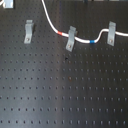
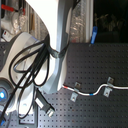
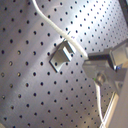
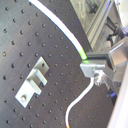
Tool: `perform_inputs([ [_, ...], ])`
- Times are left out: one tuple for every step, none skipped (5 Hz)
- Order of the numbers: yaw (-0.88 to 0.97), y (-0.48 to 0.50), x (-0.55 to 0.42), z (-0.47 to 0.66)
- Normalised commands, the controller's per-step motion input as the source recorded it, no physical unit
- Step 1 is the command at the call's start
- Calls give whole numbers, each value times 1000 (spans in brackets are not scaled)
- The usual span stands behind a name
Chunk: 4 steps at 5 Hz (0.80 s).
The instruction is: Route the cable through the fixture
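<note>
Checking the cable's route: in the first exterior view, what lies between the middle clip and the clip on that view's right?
Only the cable, sagging between the middle clip and right clip, with its blue band there; otherwise bare perforated board.

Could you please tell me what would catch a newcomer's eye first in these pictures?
The long thin white cable with red and blue bands stands out, snaking across the top of the black perforated board in the first exterior view. It runs past the middle and right of three small grey bent sheet-metal clips; the left one stands apart. In the second wrist view, the end effector is shut on the cable at a green band.
</note>
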Motion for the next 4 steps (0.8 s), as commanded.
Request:
perform_inputs([
  [0, -17, 0, -1],
  [0, 197, -59, 342],
  [0, 497, -126, 413],
  [0, 539, -107, 314],
])
